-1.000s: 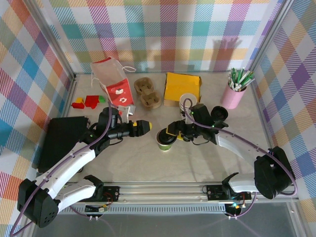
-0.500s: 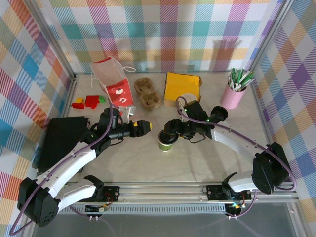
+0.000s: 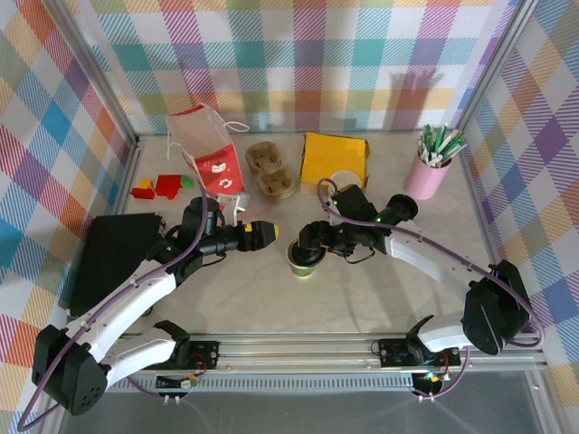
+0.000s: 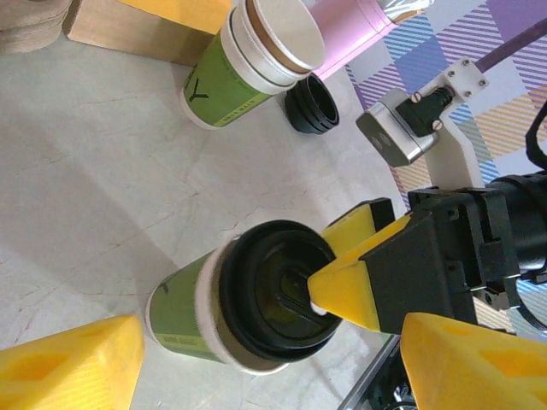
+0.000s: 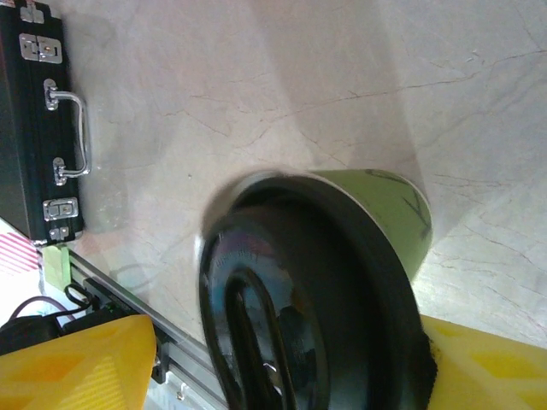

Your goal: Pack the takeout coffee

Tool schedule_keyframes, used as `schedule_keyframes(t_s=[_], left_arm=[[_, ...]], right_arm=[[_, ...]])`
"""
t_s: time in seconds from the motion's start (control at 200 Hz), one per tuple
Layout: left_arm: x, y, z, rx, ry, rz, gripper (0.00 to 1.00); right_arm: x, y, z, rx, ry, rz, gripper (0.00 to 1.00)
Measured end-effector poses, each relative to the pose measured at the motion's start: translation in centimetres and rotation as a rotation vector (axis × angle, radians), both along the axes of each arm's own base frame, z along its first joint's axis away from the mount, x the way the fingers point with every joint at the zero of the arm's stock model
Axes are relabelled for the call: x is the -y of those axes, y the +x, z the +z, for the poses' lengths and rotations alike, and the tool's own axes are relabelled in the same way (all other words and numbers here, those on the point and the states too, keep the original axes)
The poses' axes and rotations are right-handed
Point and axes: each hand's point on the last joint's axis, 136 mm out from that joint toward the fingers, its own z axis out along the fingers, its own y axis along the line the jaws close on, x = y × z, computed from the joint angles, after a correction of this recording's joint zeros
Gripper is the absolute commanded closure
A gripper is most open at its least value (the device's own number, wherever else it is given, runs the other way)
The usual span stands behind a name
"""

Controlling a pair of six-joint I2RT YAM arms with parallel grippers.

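Note:
The takeout coffee (image 3: pixel 304 259), a small green paper cup with a white rim band, stands upright on the table with its black lid (image 4: pixel 272 299) on. My right gripper (image 3: pixel 309 240) hovers over the lid, open. In the right wrist view the lid (image 5: pixel 299 316) lies between the right gripper's (image 5: pixel 286 342) yellow fingers (image 5: pixel 77 363), with a gap on the left side. One yellow fingertip rests on the lid's top in the left wrist view. My left gripper (image 3: pixel 269 232) is open just left of the cup (image 4: pixel 184 312), its fingers (image 4: pixel 68 363) wide apart.
A stack of green-and-white cups (image 3: pixel 345 183) and spare black lids (image 3: pixel 401 206) stand behind the right arm. A yellow box (image 3: pixel 334 158), brown cup carrier (image 3: pixel 270 169) and red-white paper bag (image 3: pixel 210 154) line the back. A pink cup (image 3: pixel 425 176) is at right, a black case (image 3: pixel 113 258) at left.
The right gripper's jaws have widened over the lid and its wrist has shifted slightly left. The cup and the left arm have stayed put.

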Motion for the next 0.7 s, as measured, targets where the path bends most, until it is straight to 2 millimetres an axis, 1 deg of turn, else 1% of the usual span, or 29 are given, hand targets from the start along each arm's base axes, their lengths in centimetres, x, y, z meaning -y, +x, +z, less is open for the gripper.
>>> schedule_keyframes(t_s=[0.255, 0.7], left_arm=[[-0.1, 0.1, 0.0, 0.004, 0.003, 0.008, 0.21], [-0.2, -0.2, 0.0, 0.018, 0.013, 0.001, 0.21]], right_arm=[[0.3, 0.3, 1.1, 0.016, -0.036, -0.014, 0.22], [0.0, 0.0, 1.0, 0.013, -0.037, -0.002, 0.22]])
